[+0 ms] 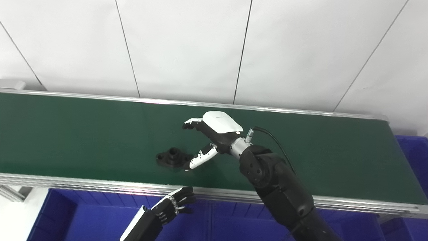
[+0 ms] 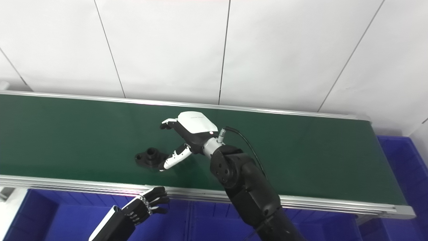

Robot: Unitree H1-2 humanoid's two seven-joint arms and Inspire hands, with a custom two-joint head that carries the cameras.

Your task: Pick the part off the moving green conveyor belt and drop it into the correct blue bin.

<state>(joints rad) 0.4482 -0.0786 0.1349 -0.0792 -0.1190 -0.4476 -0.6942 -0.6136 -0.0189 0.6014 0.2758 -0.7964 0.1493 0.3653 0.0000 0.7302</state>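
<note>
A small black part (image 1: pixel 172 156) with a flat flange and a raised round collar lies on the green conveyor belt (image 1: pixel 83 134), near its front edge. My right hand (image 1: pixel 209 135) is open just right of the part, fingers above and behind it, thumb tip down by its right edge; I cannot tell whether they touch. My left hand (image 1: pixel 174 205) hangs low in front of the belt's front rail, fingers loosely apart, holding nothing. The same scene shows in the right eye view, with the part (image 2: pixel 151 157) left of my right hand (image 2: pixel 184 134).
Blue bins (image 1: pixel 83 217) stand below the belt's front rail (image 1: pixel 67 182), and another blue bin (image 1: pixel 413 150) stands past the belt's right end. A white panelled wall rises behind the belt.
</note>
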